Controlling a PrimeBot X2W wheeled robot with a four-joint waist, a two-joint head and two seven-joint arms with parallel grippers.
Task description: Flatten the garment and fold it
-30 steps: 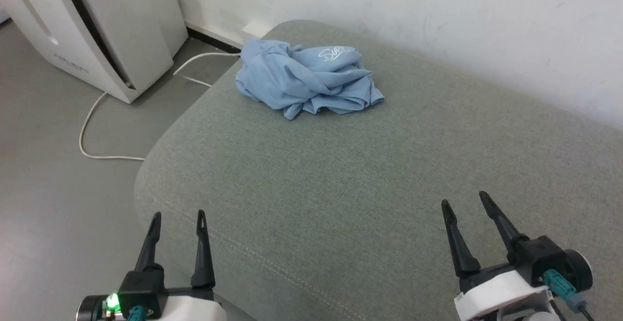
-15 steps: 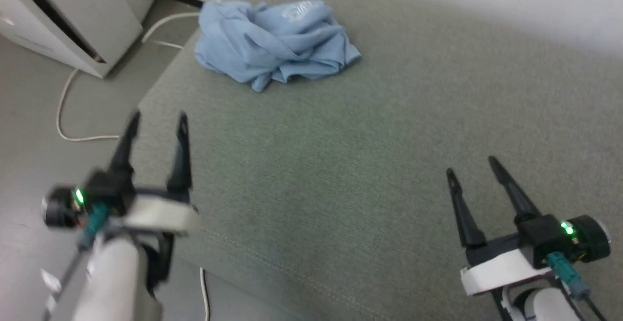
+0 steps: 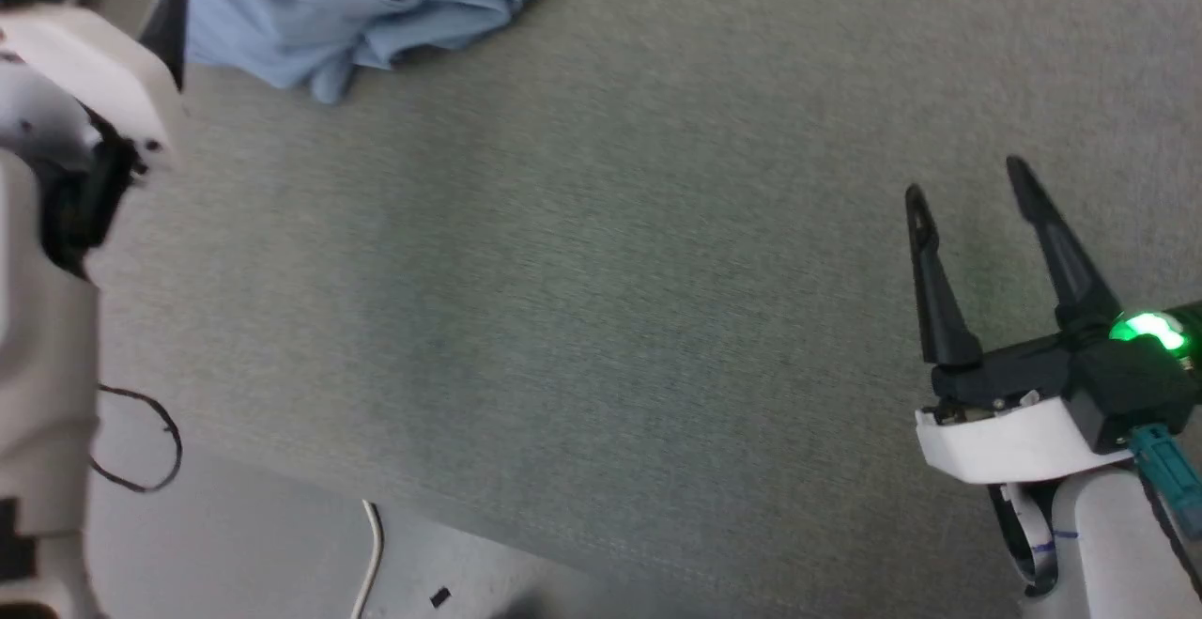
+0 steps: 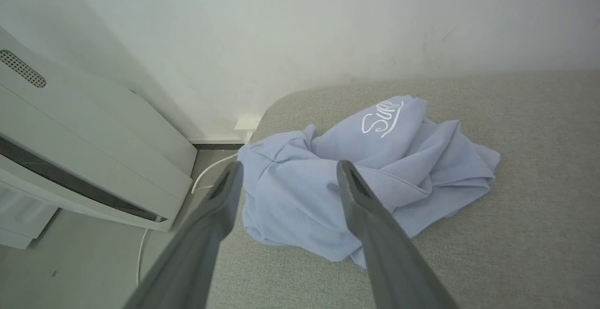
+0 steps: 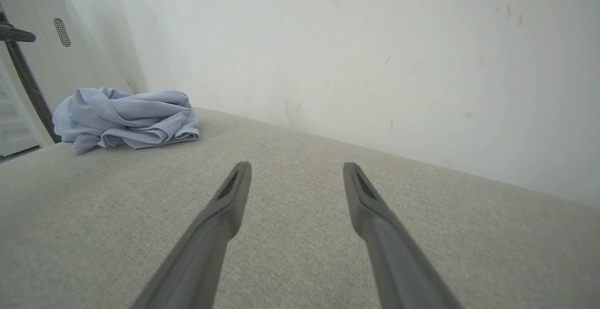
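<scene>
The garment [image 4: 422, 159] is a light blue shirt crumpled in a heap on the far left corner of a grey-green cushion [image 3: 610, 271], with white "Surf" script [image 4: 380, 117] facing up. It lies at the top left of the head view [image 3: 357, 8] and far left in the right wrist view [image 5: 126, 119]. My left gripper [image 4: 290, 164] hovers open just short of the heap's near-left side, with nothing between its fingers. Its white wrist housing [image 3: 84, 55] sits at the head view's upper left. My right gripper [image 3: 967, 182] is open and empty over bare cushion, far right of the garment.
A white appliance [image 4: 70, 159] stands on the floor left of the cushion, with a white cable [image 4: 206, 177] beside it. A white wall [image 5: 375, 65] runs along the cushion's far edge. Cables lie on the floor [image 3: 371, 553] past the near edge.
The head camera has tipped down and right, shifting the whole picture. My left arm has reached forward to the garment's near side. The right gripper has advanced slightly. Both stay open.
</scene>
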